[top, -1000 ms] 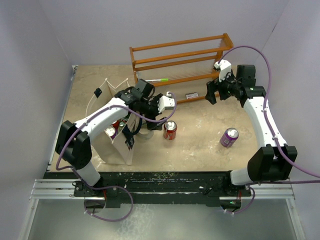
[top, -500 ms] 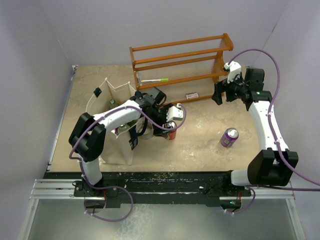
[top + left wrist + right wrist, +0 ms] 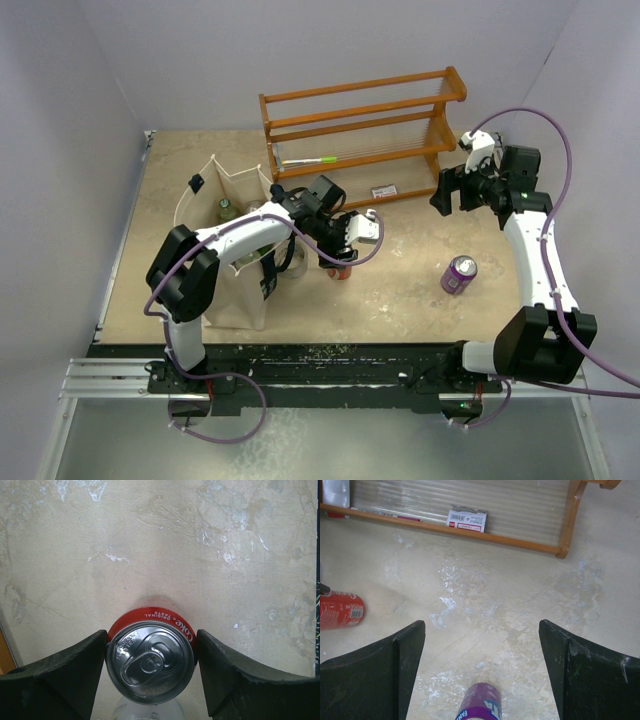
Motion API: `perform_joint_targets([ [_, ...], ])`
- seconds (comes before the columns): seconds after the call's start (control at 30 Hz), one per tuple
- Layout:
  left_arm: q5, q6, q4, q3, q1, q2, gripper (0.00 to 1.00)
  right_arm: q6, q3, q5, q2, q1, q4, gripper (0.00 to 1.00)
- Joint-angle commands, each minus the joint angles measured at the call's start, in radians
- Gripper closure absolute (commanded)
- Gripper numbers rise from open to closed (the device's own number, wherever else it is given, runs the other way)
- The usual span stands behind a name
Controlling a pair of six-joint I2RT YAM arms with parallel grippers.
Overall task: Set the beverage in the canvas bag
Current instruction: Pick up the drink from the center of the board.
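the mottled beige table (image 3: pixel 400 290) carries an orange-brown wooden rack (image 3: pixel 360 105) along its far edge. the cream canvas bag (image 3: pixel 232 300) stands upright and open-topped on the left side, with drink tops showing inside. the left gripper (image 3: pixel 340 252) reaches down just right of the bag, its fingers (image 3: pixel 65 670) partly spread and set flush against both sides of a red coke can (image 3: pixel 150 662), which stands upright on the table. the right gripper (image 3: pixel 440 195) hangs near the rack's right end, jaws spread wide and holding nothing. a purple can (image 3: pixel 459 273) stands well apart to the right, and a small packet (image 3: pixel 384 191) lies at the rack's foot.
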Motion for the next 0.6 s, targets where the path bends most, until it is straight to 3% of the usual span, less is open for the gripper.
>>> perform_joint_targets([
  [0.0, 0.030, -0.017, 0.017, 0.033, -0.010, 0.006, 0.29, 0.018, -0.006, -0.036, -0.032, -0.008, 0.031, 0.04],
  [0.17, 0.031, -0.016, 0.004, 0.030, -0.018, 0.015, 0.32, 0.020, -0.010, -0.038, -0.036, -0.010, 0.032, 0.05],
  [0.37, 0.014, -0.016, 0.007, 0.026, -0.028, 0.016, 0.26, 0.025, -0.014, -0.049, -0.039, -0.015, 0.033, 0.05],
  [0.57, 0.009, -0.016, 0.006, 0.024, -0.031, 0.019, 0.26, 0.026, -0.015, -0.051, -0.039, -0.018, 0.033, 0.05],
])
